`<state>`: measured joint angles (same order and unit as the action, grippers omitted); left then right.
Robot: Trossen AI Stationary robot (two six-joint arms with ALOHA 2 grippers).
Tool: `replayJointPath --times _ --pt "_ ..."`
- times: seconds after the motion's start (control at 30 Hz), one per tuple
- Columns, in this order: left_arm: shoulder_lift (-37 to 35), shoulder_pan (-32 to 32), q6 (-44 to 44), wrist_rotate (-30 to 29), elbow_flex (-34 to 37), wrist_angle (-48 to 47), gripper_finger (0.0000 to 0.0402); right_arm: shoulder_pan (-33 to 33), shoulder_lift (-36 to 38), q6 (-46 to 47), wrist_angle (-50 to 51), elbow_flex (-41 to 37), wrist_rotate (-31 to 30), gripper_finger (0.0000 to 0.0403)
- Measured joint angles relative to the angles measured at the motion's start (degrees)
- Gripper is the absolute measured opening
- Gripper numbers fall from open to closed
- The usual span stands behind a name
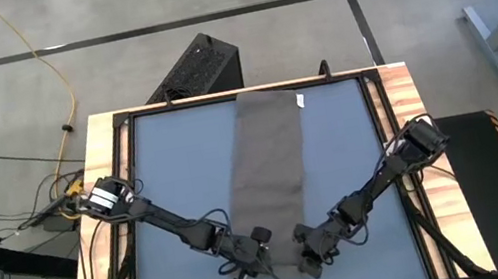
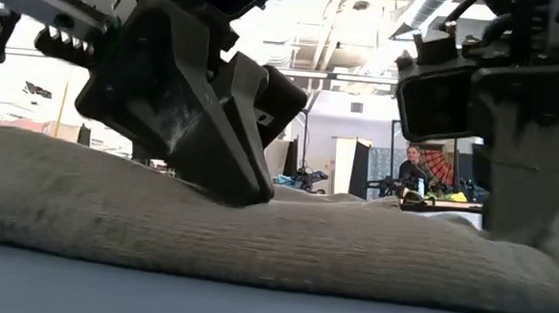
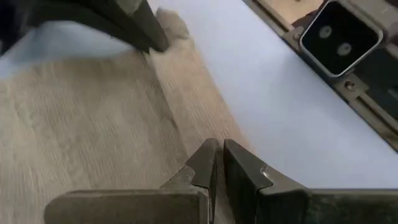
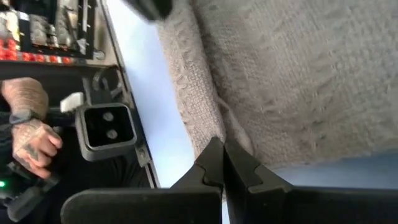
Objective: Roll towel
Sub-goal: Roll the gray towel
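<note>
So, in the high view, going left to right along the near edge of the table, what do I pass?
Left wooden table rim → left gripper, shut, at the near end of the towel → right gripper, shut, at that same end → right wooden table rim.

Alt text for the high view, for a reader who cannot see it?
Seen from above, a grey-brown towel lies lengthwise down the middle of a blue table. The left gripper and right gripper, jaws shut, pinch its near end from either side.
</note>
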<state>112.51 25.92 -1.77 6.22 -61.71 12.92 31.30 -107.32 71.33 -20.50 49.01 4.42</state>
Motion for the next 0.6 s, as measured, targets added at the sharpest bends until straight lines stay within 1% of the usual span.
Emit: replayJointPath --times 0.27,0.47,0.53,0.6 --pt "-2.7 0.5 -1.0 0.3 0.0 0.6 0.0018 0.0 0.0 -1.1 -1.4 0.3 -0.3 0.0018" --pt "-2.8 0.5 -1.7 0.3 0.0 0.5 0.0018 -0.3 0.0 -3.9 -1.8 2.4 0.0 0.0018" --pt "-2.8 0.5 -1.6 0.6 0.0 0.5 0.0018 -0.4 0.0 -3.4 0.1 2.4 0.0 0.0018" --pt "-2.8 0.5 -1.6 1.1 0.0 0.5 0.0018 -0.5 0.0 -2.2 4.2 2.4 0.0 0.0018"
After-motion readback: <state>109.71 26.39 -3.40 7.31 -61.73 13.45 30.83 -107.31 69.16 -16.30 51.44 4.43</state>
